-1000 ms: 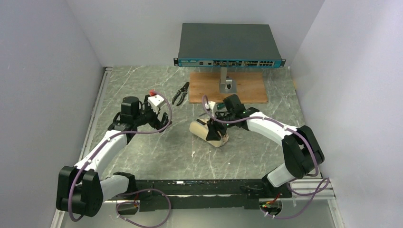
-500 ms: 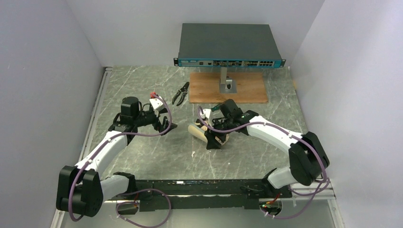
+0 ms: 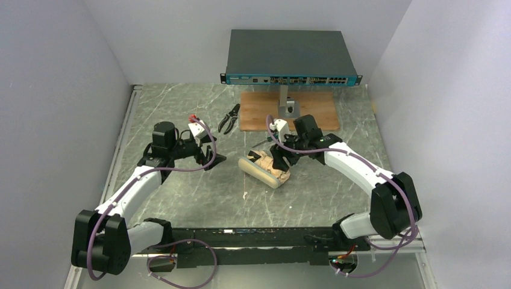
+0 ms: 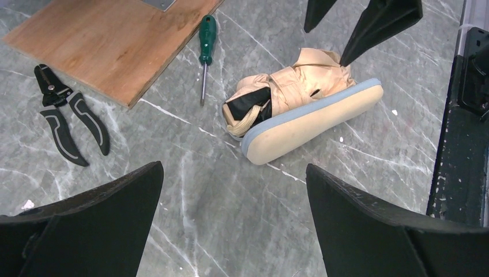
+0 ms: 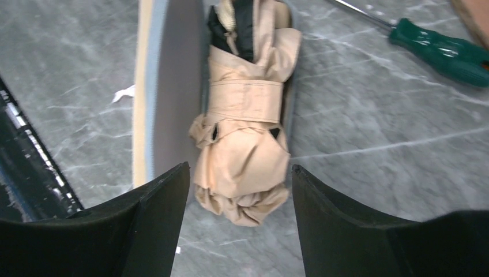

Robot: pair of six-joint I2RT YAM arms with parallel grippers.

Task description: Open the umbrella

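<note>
Beige crinkled bundle near mid-counter [image 3: 211, 198]: umbrella [image 5: 245, 144], folded shut, lying inside its open case, the lid along the 9 o'clock flank in the right wrist view. Bound round the waist by strap [image 5: 245, 99]. Handle end, black with a pale loop, toward 12 o'clock in that view; loose canopy end toward 6. Screwdriver [image 4: 206, 40] near, at 2 o'clock there. Pliers [image 4: 63, 115] and board [image 3: 289, 111] farther off, toward 12 in the top view.

Right jaws: spread wide, empty, hovering over the canopy end, 1 finger above the case and 1 above bare counter, no contact with fabric. Left jaws: spread wide too, empty, well apart at 9 o'clock of the umbrella, pointed at it.

Step in hand, judging by this: taking a first hold. Umbrella not unwrapped or opened yet.

To do it well:
- Shift right jaws slightly toward 3 o'clock before descending, so the case edge stays out of the pinch.
- Come straight down and close across the bundle below the strap, firmly enough to pin it, not so hard as to bend the thin ribs.
- Bring left jaws in from 9 o'clock toward the handle end, low and slow.
- Free the strap before any pull on the handle; probably no spread of the canopy otherwise.
- Expect slippery fabric; favour stiff parts over loose folds.
</note>
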